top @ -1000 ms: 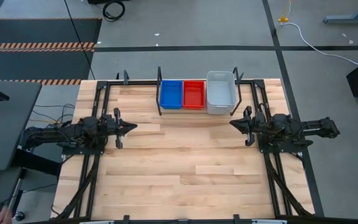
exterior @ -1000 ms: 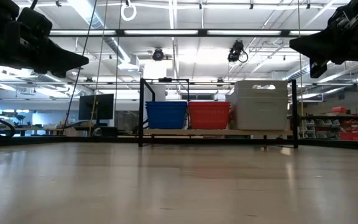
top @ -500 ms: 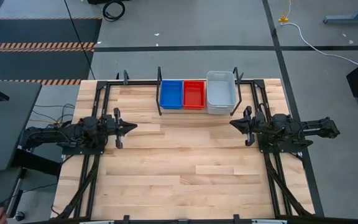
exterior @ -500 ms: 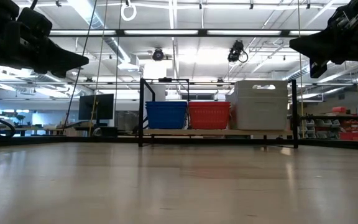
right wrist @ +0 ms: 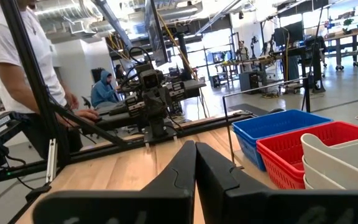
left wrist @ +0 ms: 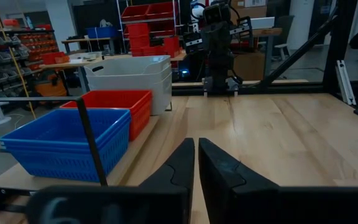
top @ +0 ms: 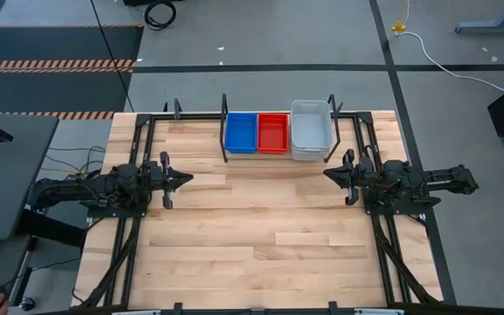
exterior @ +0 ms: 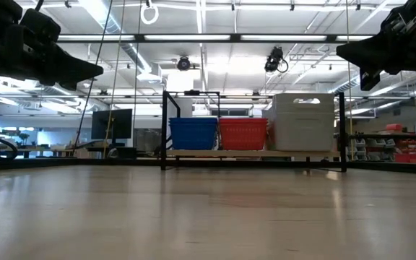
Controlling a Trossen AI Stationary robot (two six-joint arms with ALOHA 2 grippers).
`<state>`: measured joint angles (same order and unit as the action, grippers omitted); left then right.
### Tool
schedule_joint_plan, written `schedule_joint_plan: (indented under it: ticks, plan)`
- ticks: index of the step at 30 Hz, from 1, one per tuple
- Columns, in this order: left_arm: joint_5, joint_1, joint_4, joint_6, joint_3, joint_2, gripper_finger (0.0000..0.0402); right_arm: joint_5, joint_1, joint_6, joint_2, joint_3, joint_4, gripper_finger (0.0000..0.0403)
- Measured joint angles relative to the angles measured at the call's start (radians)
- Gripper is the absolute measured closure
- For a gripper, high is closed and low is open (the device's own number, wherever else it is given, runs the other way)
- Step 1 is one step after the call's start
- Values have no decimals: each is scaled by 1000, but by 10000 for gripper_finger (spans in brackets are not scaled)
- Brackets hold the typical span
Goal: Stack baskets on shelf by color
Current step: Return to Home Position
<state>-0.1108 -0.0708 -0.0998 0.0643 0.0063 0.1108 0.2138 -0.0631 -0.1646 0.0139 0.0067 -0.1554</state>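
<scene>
Three stacks of baskets stand side by side on the shelf (top: 226, 131) at the table's far edge: blue (top: 241, 131) on the left, red (top: 273, 131) in the middle, pale grey-white (top: 310, 129) on the right. The low view shows them resting on the shelf's plank, blue (exterior: 193, 133), red (exterior: 243, 133), white (exterior: 305, 121). My left gripper (top: 188, 178) hangs shut over the table's left side, pointing level toward the right. My right gripper (top: 327, 173) hangs shut over the right side, pointing toward the left. Both are clear of the baskets and hold nothing.
Black rail frames (top: 134, 219) run along the table's left and right sides (top: 383, 236). The wooden tabletop (top: 261, 227) lies bare between the arms. People show in the room beyond the table in the right wrist view (right wrist: 11, 74).
</scene>
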Motion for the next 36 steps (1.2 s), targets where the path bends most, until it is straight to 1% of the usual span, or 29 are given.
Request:
schedule_joint_plan:
  ticks: [8,17,28,36]
  plan:
    - [0,0,0,0,0,0,383,0,0,0,0,0,0,390]
    - [0,0,0,0,0,0,370,0,0,0,0,0,0,390]
    - [0,0,0,0,0,0,383,0,0,0,0,0,0,390]
    - [0,0,0,0,0,0,373,0,0,0,0,0,0,390]
